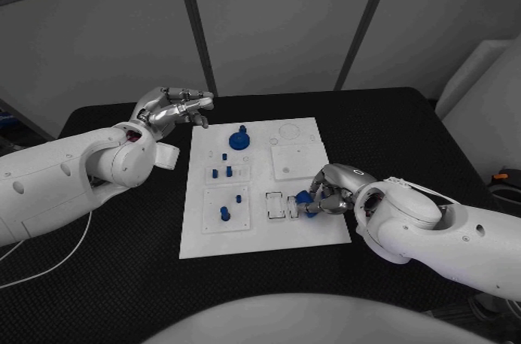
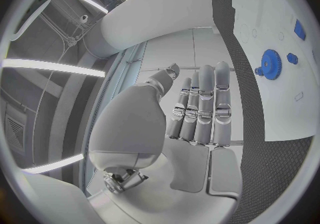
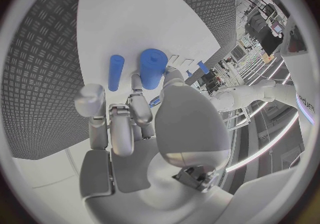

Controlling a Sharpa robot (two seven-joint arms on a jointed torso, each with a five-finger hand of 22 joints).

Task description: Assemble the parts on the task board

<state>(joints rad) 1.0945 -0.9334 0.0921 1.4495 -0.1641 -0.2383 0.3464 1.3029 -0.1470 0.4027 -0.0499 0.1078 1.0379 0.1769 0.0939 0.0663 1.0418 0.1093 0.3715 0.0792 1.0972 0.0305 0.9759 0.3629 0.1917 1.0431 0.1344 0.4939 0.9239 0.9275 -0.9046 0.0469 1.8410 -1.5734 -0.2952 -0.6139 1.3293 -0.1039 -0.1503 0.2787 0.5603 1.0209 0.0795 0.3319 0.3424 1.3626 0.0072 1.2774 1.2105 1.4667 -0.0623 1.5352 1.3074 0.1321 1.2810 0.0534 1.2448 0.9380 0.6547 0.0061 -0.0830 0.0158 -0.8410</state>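
Right now we have our right hand (image 1: 322, 196) up over the white board (image 1: 260, 242), at its edge nearest our right arm, fingers closed around a short blue cylinder (image 1: 307, 205). The right wrist view shows that cylinder (image 3: 152, 68) pinched at the fingertips, with a slimmer blue peg (image 3: 115, 72) lying just beside it on the board. We judge the step in hand to be seating this cylinder into the slotted block (image 1: 280, 206) just beside the hand. The next move calls for holding the piece upright, lining it up over its hole, then pressing straight down.

Our left hand (image 1: 174, 107) hovers off the board's far corner, above the black table (image 1: 402, 126), fingers loosely curled and together, holding nothing. A blue gear (image 1: 239, 139) stands on the board near that hand.
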